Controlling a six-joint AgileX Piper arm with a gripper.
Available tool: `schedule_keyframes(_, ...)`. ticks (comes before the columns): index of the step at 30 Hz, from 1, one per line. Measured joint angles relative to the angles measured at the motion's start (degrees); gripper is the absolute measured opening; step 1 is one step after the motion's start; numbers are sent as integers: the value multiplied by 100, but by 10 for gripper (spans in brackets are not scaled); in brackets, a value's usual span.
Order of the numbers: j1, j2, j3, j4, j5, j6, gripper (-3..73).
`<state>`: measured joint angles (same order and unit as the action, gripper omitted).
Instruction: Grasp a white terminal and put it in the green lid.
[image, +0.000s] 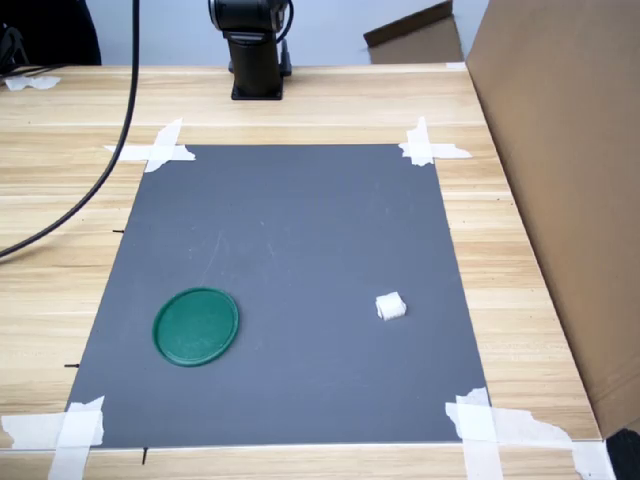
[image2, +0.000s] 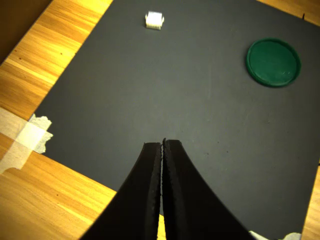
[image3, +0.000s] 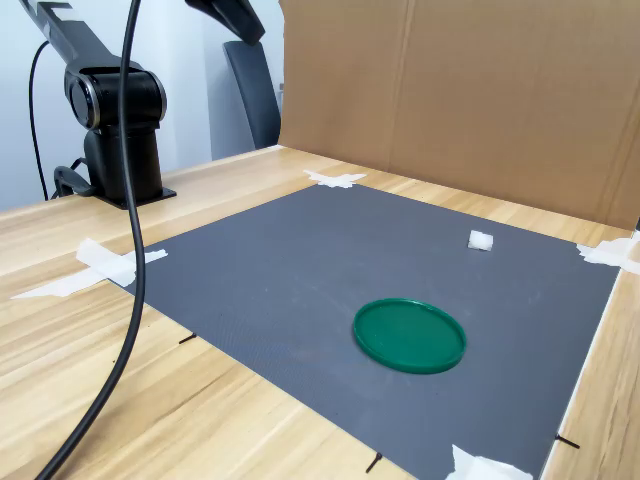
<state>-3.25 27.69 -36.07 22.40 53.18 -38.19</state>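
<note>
A tiny white terminal (image: 390, 307) (image3: 481, 240) (image2: 154, 20) lies on the grey mat, in the first exterior view's right half. The flat round green lid (image: 196, 326) (image3: 410, 335) (image2: 273, 62) rests on the mat toward the first exterior view's lower left, with nothing in it. In the wrist view my gripper (image2: 163, 144) hangs high above the mat's near edge, its two black fingers pressed together and holding nothing. Both objects lie well ahead of it. The gripper itself shows in part at the second exterior view's top edge.
The grey mat (image: 290, 220) is taped at its corners to a wooden table (image: 520, 240). A tall cardboard wall (image: 570, 180) stands along the first exterior view's right side. The arm's black base (image: 257, 60) sits at the table's far edge, and a black cable (image: 110, 150) hangs across.
</note>
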Motion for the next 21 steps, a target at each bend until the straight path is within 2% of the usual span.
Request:
schedule_keyframes(3,0,493,-880,-58,531,10,-28)
schedule_keyframes(6,0,918,-1500,-314,1034,11,-28)
schedule_keyframes(15,0,2102,-2409,-770,1658,-5,-28)
schedule_keyframes(21,0,2806,-3132,-866,1818,-5,-28)
